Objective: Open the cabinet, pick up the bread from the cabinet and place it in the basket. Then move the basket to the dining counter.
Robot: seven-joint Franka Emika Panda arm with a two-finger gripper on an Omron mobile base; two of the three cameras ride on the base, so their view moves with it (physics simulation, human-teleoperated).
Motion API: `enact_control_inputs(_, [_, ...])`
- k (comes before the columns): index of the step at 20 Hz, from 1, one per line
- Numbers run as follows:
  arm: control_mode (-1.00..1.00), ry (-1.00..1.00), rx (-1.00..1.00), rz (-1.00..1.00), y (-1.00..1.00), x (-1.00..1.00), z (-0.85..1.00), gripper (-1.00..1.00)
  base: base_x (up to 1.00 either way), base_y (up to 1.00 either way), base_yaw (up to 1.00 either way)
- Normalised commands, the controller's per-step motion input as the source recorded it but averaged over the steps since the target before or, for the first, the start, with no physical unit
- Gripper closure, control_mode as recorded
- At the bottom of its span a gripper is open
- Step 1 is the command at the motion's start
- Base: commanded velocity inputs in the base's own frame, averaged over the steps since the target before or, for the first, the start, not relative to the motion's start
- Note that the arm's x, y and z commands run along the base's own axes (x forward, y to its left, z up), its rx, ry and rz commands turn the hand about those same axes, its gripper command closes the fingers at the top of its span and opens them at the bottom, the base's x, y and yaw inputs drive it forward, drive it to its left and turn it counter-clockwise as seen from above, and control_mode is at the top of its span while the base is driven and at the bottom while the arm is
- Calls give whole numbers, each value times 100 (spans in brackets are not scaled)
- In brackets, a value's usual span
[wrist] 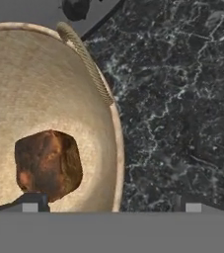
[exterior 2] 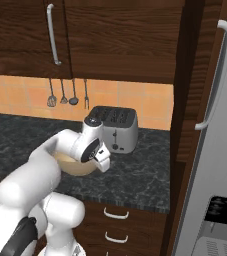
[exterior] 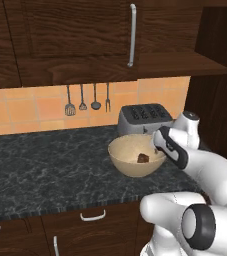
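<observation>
The tan woven basket [exterior: 130, 156] stands on the black granite counter in front of the toaster. The bread [wrist: 48, 163], a dark brown lump, lies inside it, also visible as bread [exterior: 143, 158]. My gripper [wrist: 111, 205] hovers open just over the basket's right rim [wrist: 117, 148], one fingertip above the inside near the bread and the other above the counter. It holds nothing. From the right base view the hand [exterior 2: 101, 159] covers part of the basket [exterior 2: 72, 166]. The dark wood cabinet [exterior: 75, 30] above has its doors closed. The dining counter is out of view.
A silver toaster [exterior: 144, 117] stands right behind the basket against the orange tiled wall, where several utensils [exterior: 87, 100] hang. A tall fridge [exterior 2: 220, 150] is at the right. Drawers [exterior: 92, 216] run below the black counter [exterior: 45, 165], which stretches to the left.
</observation>
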Motion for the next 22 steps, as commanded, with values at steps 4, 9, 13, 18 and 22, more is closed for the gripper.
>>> enact_control_inputs(4, [-100, 3, 3, 0, 1, 26, -29, -100, 0, 0, 0])
enact_control_inputs(9, [-100, 0, 1, 0, 28, 2, -39, 100, 0, 0, 0])
enact_control_inputs(13, [-100, 0, -2, 0, 47, -11, -37, 100, 0, 0, 0])
enact_control_inputs(18, [-100, -2, -2, -9, 27, -30, -16, 100, 0, 0, 0])
enact_control_inputs(22, [-100, -6, 0, -39, 0, -74, 10, 100, 0, 0, 0])
